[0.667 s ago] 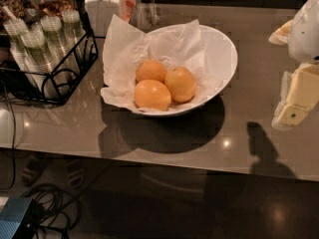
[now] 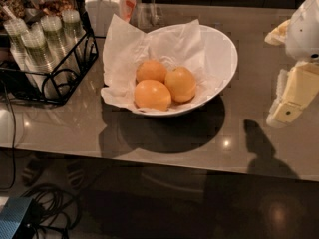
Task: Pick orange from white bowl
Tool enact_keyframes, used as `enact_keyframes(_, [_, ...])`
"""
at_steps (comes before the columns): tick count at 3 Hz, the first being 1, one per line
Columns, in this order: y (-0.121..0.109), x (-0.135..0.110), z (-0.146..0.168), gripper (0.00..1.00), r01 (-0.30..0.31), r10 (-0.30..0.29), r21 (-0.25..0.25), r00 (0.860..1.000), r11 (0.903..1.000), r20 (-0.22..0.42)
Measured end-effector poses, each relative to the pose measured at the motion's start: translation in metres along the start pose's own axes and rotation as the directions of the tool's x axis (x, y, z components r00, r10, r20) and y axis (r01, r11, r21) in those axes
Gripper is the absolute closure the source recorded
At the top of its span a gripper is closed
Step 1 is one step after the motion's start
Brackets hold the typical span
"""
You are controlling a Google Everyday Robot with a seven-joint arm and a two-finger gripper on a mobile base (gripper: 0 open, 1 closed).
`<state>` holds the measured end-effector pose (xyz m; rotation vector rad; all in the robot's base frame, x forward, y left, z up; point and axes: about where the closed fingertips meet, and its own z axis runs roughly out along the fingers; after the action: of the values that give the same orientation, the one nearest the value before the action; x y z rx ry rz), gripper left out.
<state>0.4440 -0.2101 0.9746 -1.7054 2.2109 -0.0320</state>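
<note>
The white bowl (image 2: 219,59) stands in the middle of the grey table, lined with a crumpled white paper sheet (image 2: 124,49). Three orange fruits lie in it, touching each other. The orange (image 2: 181,83) is the deep-orange one on the right. A larger, paler, oval one (image 2: 152,94) lies at the front left, and the smallest (image 2: 151,69) at the back left. My gripper (image 2: 286,108) is cream and white and hangs over the table at the right edge of the view. It is well to the right of the bowl, touches nothing and holds nothing.
A black wire rack (image 2: 50,73) with stacked plastic cups (image 2: 45,39) stands at the left. A white jar (image 2: 102,6) stands behind the bowl. The table's front edge (image 2: 149,158) runs below the bowl, with cables (image 2: 55,203) on the floor.
</note>
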Motion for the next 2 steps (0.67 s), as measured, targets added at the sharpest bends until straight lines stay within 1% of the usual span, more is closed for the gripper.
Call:
enact_keyframes(1, [-0.019,-0.039,0.022,0.0,0.029,-0.02,-0.064,0.99,0.9976,0.14])
enact_keyframes(2, [-0.044,-0.103,0.07,0.0,0.092,-0.023,-0.206,0.949,0.9743,0.314])
